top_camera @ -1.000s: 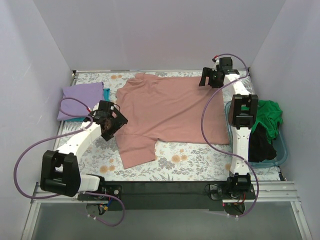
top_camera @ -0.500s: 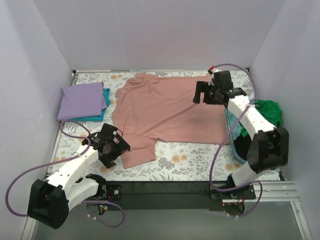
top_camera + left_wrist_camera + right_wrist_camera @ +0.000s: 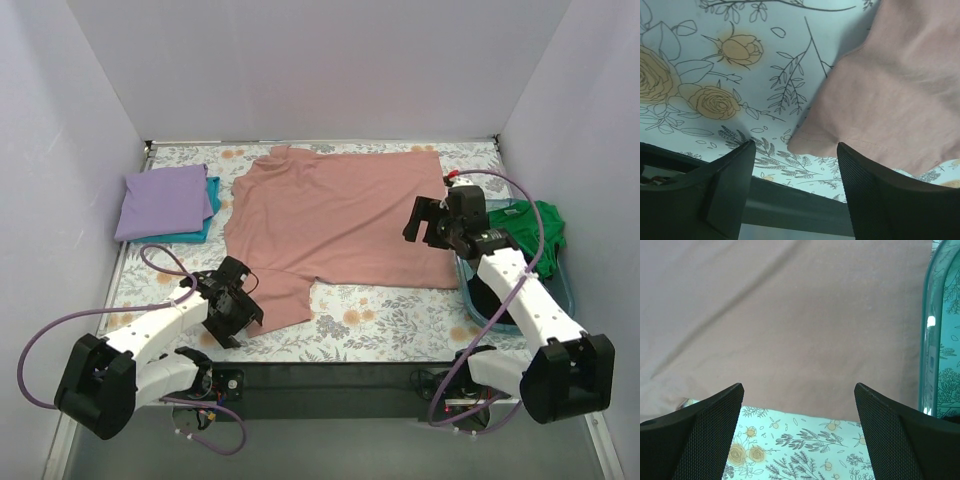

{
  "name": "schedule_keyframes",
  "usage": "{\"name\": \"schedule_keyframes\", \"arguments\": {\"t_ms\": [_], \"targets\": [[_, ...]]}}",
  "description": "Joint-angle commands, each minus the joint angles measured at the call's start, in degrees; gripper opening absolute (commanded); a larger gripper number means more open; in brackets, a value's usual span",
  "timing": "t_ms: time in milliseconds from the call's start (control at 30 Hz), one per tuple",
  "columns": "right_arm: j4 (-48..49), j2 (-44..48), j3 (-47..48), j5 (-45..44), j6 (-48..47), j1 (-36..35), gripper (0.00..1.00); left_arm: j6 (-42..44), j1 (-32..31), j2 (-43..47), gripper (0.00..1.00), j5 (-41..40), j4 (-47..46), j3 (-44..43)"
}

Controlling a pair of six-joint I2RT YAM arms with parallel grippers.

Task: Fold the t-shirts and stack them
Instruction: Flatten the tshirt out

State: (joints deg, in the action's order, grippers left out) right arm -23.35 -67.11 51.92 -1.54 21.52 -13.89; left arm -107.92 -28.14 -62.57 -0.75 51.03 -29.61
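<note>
- T-shirts counted: five, one of each colour.
- The pink t-shirt (image 3: 340,215) lies spread flat across the middle of the desk. Its neck is at the left and one sleeve points toward the near edge.
- The lavender t-shirt (image 3: 165,200) is folded near the far left corner. It rests on the teal t-shirt (image 3: 211,190), which shows only as a strip along the lavender one's right and near sides.
- The green t-shirt (image 3: 535,225) and the black t-shirt (image 3: 497,298) lie crumpled in the one teal plastic tub (image 3: 567,292) at the right edge.
- Grippers counted: two.
- The left gripper (image 3: 243,318) is low over the floral desk cover (image 3: 400,310) by the near edge. Its jaws are wide apart and hold nothing. The left wrist view shows the corner of the pink sleeve hem lying in line with the gap between the fingers (image 3: 727,185).
- The right gripper (image 3: 427,228) is above the right part of the pink t-shirt, just beside the tub. Its jaws are wide apart and hold nothing. The right wrist view shows the shirt's near edge below the gap and the tub wall to the right.
</note>
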Motion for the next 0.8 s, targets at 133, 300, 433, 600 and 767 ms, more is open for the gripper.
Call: {"name": "schedule_keyframes", "arguments": {"t_ms": [133, 300, 433, 600, 767], "targets": [[1.0, 10.1, -10.7, -1.8, 1.2, -0.7, 0.98, -3.0, -0.5, 0.2, 0.52, -3.4, -6.3, 2.5], [-1.7, 18.4, -17.9, -2.4, 3.0, -1.6, 0.98, -1.9, -0.5, -3.0, 0.5, -0.7, -12.1, 3.1], [-4.7, 23.8, -21.3, -3.5, 4.0, -1.8, 0.98, -1.2, -0.5, -6.3, 0.47, 0.1, -14.9, 3.2], [-8.2, 28.5, -23.3, -3.5, 4.8, -1.8, 0.98, -1.3, -0.6, -9.1, 0.0, -2.6, -13.9, 0.5], [-9.5, 29.1, -24.4, -1.7, 5.7, -3.2, 0.98, -6.6, -0.4, -4.6, 0.0, -10.5, -5.4, -0.7]]}}
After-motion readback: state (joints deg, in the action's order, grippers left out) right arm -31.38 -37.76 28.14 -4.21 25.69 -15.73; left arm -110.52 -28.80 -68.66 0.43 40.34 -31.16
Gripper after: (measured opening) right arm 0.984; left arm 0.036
